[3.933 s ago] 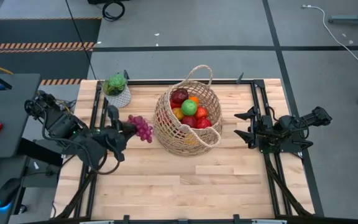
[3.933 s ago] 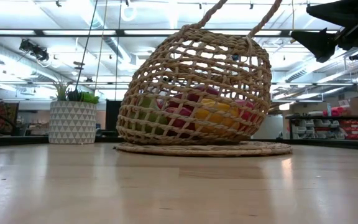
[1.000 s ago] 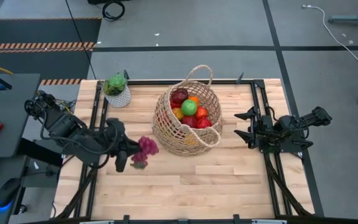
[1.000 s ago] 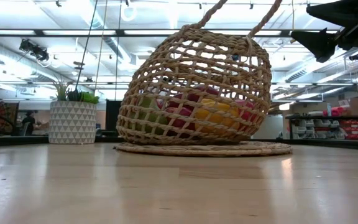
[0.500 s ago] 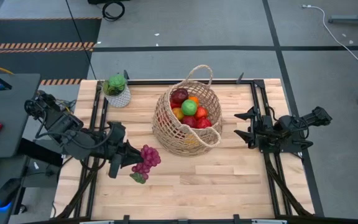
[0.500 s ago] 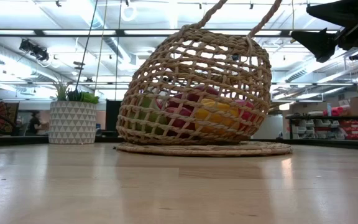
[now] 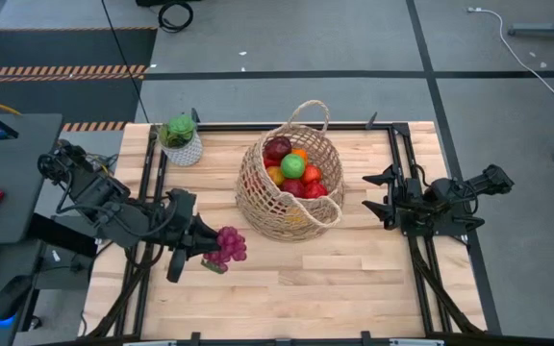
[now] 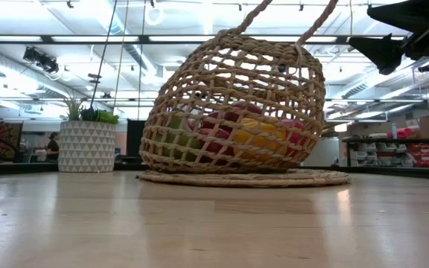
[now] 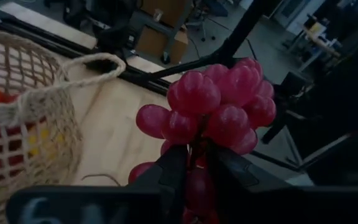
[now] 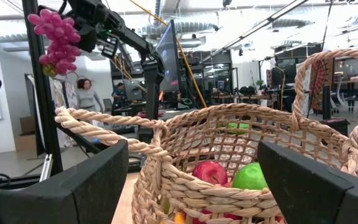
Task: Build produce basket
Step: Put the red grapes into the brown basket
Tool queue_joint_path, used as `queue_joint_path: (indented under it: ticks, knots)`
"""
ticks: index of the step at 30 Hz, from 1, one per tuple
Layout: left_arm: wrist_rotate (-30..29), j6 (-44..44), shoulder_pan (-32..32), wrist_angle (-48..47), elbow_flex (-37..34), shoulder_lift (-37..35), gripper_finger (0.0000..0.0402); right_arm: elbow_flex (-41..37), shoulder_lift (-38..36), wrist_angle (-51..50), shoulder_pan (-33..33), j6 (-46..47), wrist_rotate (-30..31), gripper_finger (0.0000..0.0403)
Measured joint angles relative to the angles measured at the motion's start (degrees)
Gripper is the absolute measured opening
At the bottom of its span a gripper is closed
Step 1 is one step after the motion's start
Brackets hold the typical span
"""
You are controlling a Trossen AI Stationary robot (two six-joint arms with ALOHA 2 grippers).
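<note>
Wicker weave hides much of the produce (image 7: 293, 171) inside the basket (image 7: 258, 197), which is set near the middle of the wooden table (image 7: 287, 288); through the gaps in the low view only patches of red, yellow and green can be made out. The left gripper (image 9: 196, 163) is not seen in the low view. Its fingers are pressed together on the stem of the purple grape bunch (image 7: 227, 245), which is held above the table beside the basket, apart from it. The right gripper (image 7: 377, 193) is held with fingers spread wide, empty, just beside the basket's other side. A potted plant (image 7: 181, 137) is placed at the table's far corner.
</note>
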Motion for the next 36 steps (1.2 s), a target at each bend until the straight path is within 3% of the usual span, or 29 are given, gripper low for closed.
queue_joint_path:
  ticks: [18,29,36]
  knots:
    - [-5.67,24.23,18.10,1.62,0.06,1.77,0.0065,0.00,0.00,0.02,0.02,0.00,0.00,0.0360]
    - [-5.82,39.57,28.72,10.14,0.07,9.75,0.0075,0.00,0.00,0.44,0.02,-0.02,0.00,0.0360]
    - [-5.73,40.24,33.97,13.66,0.04,15.37,0.0069,0.00,-0.02,0.46,0.00,-0.01,0.00,0.0360]
